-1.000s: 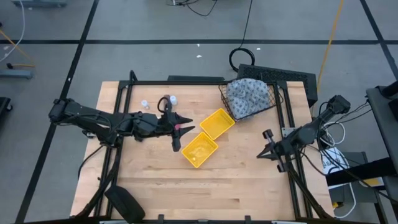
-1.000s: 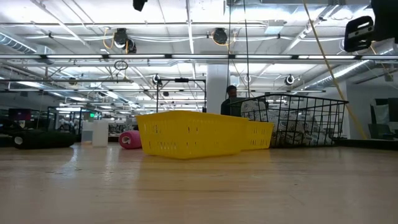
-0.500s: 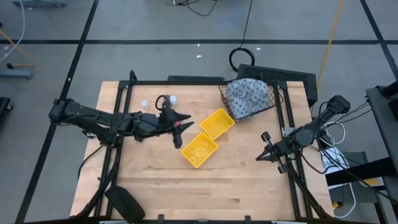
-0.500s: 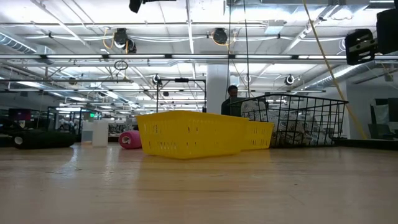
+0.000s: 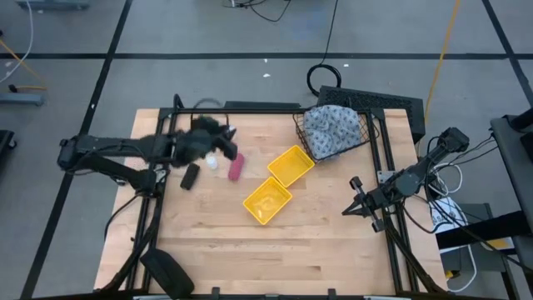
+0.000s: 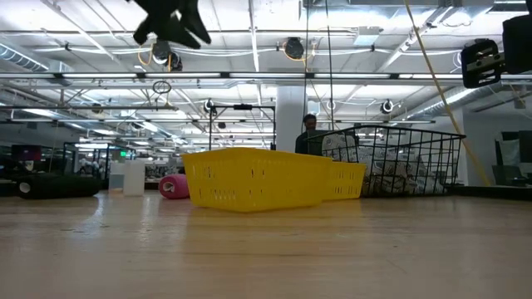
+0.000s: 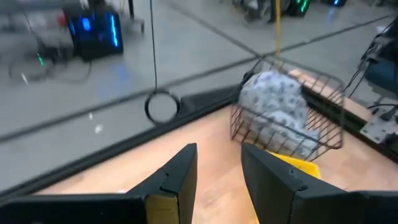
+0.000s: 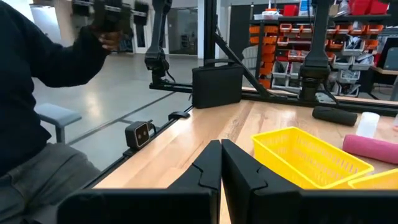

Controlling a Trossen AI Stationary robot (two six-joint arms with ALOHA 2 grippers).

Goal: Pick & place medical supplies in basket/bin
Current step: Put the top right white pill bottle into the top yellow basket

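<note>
The cloth bundle [image 5: 331, 127] already sits in the wire basket [image 5: 367, 139]. The pink cylinder [image 5: 236, 166], a black cylinder [image 5: 190, 176] and a small white bottle [image 5: 212, 162] lie on the table [image 5: 200, 242], near the yellow bin [image 5: 276, 185]. So the step in hand looks like picking one of these small things.

The left tool [image 7: 219, 163] is up in the air above them, near the table's far edge. It is a little open and holds nothing. Next it needs to come down over one small thing and close on it.

The right tool [image 8: 221, 155] waits at the table's right side, closed and holding nothing.
</note>
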